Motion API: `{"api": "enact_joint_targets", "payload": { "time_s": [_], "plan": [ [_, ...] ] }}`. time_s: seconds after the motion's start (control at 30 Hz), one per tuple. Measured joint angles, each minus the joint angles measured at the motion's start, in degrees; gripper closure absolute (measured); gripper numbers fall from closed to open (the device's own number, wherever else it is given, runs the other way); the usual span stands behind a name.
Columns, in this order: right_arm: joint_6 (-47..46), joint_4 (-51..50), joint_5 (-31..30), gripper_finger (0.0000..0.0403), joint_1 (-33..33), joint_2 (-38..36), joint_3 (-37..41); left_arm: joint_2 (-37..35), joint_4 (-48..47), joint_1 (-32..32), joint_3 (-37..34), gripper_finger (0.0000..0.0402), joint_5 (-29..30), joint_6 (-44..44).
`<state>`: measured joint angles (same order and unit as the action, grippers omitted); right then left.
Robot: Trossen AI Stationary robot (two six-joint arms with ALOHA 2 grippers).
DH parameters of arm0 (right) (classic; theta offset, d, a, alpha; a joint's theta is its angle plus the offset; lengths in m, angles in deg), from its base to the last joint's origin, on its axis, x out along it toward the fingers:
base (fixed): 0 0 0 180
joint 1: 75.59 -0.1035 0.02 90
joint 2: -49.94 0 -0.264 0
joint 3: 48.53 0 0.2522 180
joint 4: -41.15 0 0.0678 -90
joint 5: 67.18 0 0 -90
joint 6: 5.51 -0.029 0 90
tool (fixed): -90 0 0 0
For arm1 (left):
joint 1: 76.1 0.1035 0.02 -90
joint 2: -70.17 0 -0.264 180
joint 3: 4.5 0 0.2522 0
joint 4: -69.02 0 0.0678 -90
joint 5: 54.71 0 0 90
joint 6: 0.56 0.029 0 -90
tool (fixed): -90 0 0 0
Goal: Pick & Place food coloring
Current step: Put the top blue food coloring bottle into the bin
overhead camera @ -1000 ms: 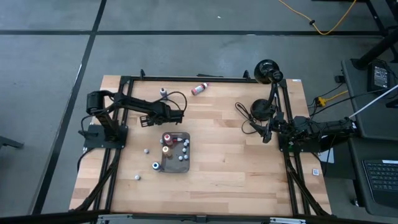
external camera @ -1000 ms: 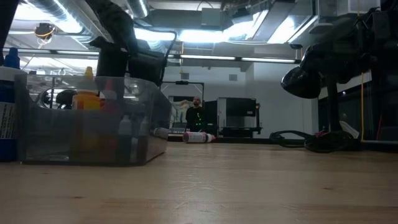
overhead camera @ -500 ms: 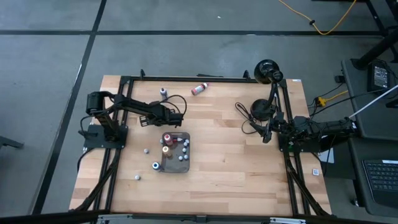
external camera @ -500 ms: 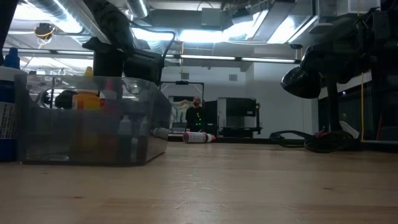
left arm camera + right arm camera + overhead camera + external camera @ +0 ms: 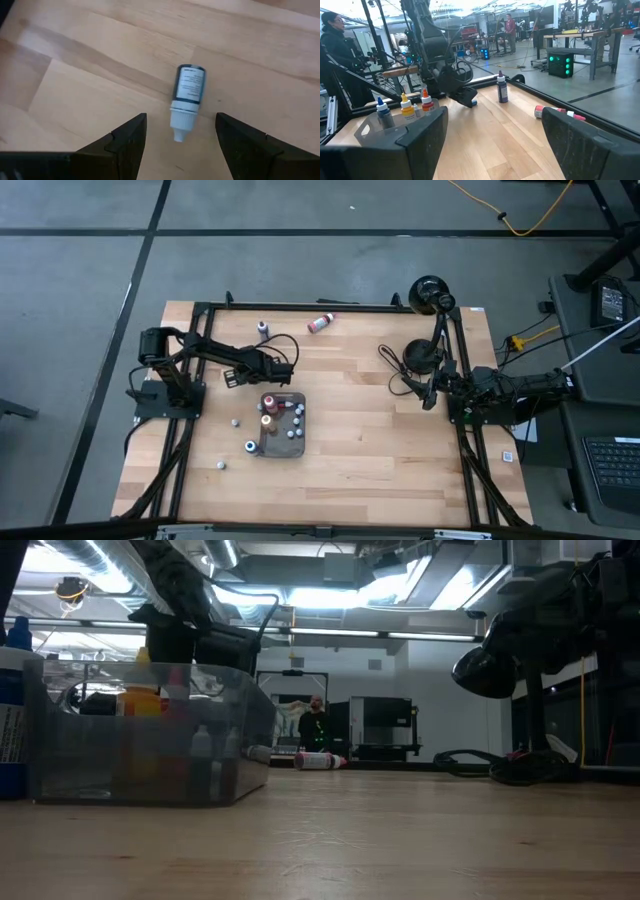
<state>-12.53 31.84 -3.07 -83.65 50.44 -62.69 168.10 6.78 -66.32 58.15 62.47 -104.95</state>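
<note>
Left arm: reaches from its base at the table's (image 5: 400, 480) left edge toward the middle, wrist tipped down. Left gripper (image 5: 288, 367) hovers over bare wood just behind the tray (image 5: 298, 450), its fingers (image 5: 125, 145) apart and holding nothing.

Bottle under left gripper (image 5: 186, 100): one small food coloring bottle with a dark labelled body and a white cap, lying on its side on the wood. In the left wrist view it sits between the two spread fingers, touching neither.

Right arm: folded at the table's right edge. Right gripper (image 5: 428, 392) rests near a coil of black cable (image 5: 400, 365), fingers spread wide, empty.

Tray: dark grey, rounded, just left of the table's centre. Several bottles stand upright in it, among them an orange-capped one (image 5: 267, 420) and a red-capped one (image 5: 268, 401).

Loose bottles: one upright near the back edge (image 5: 263, 329); one red-and-white bottle lying on its side at the back edge (image 5: 320, 323); three small ones on the wood left of the tray (image 5: 236, 421), (image 5: 250, 446), (image 5: 220, 465).
</note>
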Motion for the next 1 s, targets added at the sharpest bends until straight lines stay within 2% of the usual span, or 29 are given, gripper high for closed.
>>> {"api": "enact_joint_targets", "payload": {
  "time_s": [0.13,0.3,0.5,0.73,1.0],
  "plan": [
    [0.0,0.0,0.0,0.008,0.0,0.0,0.0,0.0,0.5,0.6,0.0,0.0171,1.6,2.7],
    [0.0,0.0,0.0,0.008,0.0,0.0,0.0,0.0,0.5,1.0,0.0,0.0179,0.7,2.9],
    [0.0,0.0,0.0,0.008,0.0,0.0,0.0,0.0,0.6,1.7,0.0,0.0228,-1.6,2.1],
    [0.0,0.0,0.0,0.008,0.0,0.0,0.0,0.0,0.3,1.7,0.0,0.0294,-1.2,3.6],
    [0.0,0.0,0.0,0.008,0.0,0.0,0.0,0.0,-0.4,2.0,0.0,0.0325,1.4,3.7]
  ]
}}
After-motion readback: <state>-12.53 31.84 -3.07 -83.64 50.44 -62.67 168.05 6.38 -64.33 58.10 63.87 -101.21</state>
